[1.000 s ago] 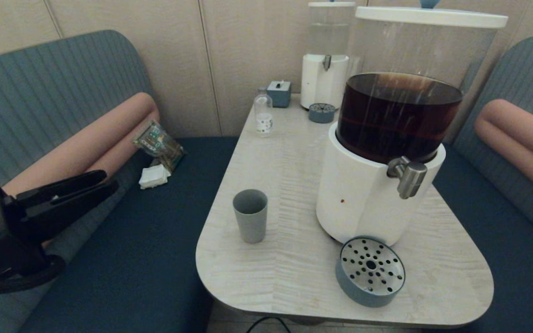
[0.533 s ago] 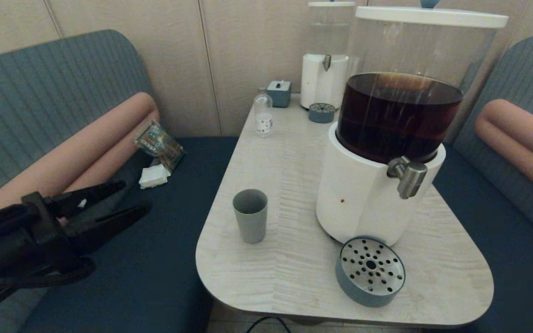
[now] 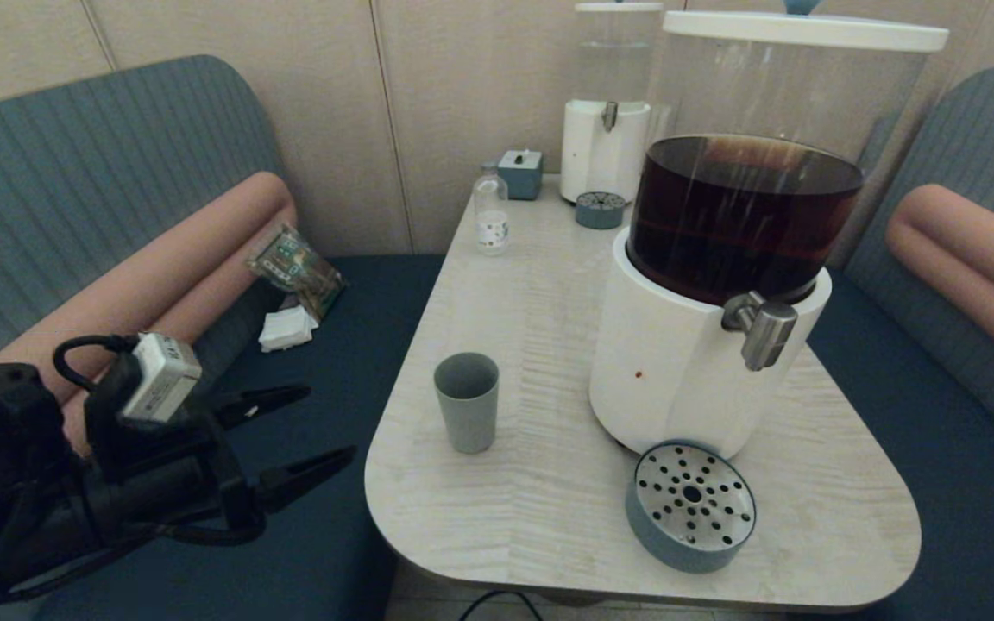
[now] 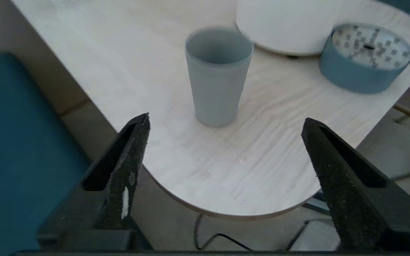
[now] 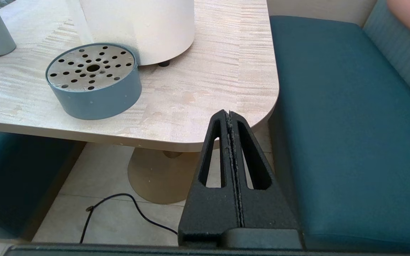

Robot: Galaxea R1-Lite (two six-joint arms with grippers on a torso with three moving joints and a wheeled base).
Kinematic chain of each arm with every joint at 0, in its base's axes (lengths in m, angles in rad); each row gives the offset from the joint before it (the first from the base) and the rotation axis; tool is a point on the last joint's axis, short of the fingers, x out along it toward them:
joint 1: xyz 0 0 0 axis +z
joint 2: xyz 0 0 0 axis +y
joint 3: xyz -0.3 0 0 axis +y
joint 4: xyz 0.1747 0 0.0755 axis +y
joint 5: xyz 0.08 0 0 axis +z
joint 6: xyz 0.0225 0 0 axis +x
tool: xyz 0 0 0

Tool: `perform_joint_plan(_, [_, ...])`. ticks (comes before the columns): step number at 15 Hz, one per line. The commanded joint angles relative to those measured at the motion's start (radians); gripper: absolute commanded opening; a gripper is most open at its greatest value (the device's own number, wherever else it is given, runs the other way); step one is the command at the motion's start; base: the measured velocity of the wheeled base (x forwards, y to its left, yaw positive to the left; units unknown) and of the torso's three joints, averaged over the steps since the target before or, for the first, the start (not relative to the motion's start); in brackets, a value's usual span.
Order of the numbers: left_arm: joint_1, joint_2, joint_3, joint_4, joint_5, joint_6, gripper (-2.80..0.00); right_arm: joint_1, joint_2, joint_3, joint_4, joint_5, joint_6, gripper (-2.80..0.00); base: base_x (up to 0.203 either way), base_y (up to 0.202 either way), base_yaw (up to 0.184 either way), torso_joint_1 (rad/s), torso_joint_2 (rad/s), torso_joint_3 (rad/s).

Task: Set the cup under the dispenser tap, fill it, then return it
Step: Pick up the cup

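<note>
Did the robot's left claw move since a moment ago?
Yes. The left gripper has moved toward the table edge and the cup, fingers spread open, not touching it.

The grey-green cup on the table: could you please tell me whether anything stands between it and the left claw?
Nothing visible does. The open left claw hangs off the table's near-left edge, facing the small matte grey-green cup, with only bare pale wood-grain table between them. The round blue-grey drip tray and the white dispenser base sit off to the side.

Matte black left hand [image 3: 307, 431], tapered slotted fingers [image 4: 126, 156], looped cable, perhaps a white wrist camera
</note>
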Motion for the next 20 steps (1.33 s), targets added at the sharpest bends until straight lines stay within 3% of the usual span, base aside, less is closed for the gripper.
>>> perform_joint_plan(1, [0.007,0.180,-0.019,-0.085,-0.026,-0.011,0.00,0.001,0.001,0.000,0.000,0.000,0.000,-2.80,0.000,0.000,0.000,0.000,0.00,0.000])
perform_joint_plan(6, [0.012,0.404,-0.171,-0.270,-0.187,-0.086,0.00,0.001,0.001,0.000,0.000,0.000,0.000,-2.80,0.000,0.000,0.000,0.000,0.00,0.000])
perform_joint_plan(15, [0.011,0.673,-0.461,-0.289,-0.228,-0.083,0.00,0.001,0.001,0.000,0.000,0.000,0.000,-2.80,0.000,0.000,0.000,0.000,0.00,0.000])
perform_joint_plan(20, [-0.019,0.713,-0.513,-0.289,-0.238,-0.086,0.00,0.001,0.001,0.000,0.000,0.000,0.000,-2.80,0.000,0.000,0.000,0.000,0.00,0.000])
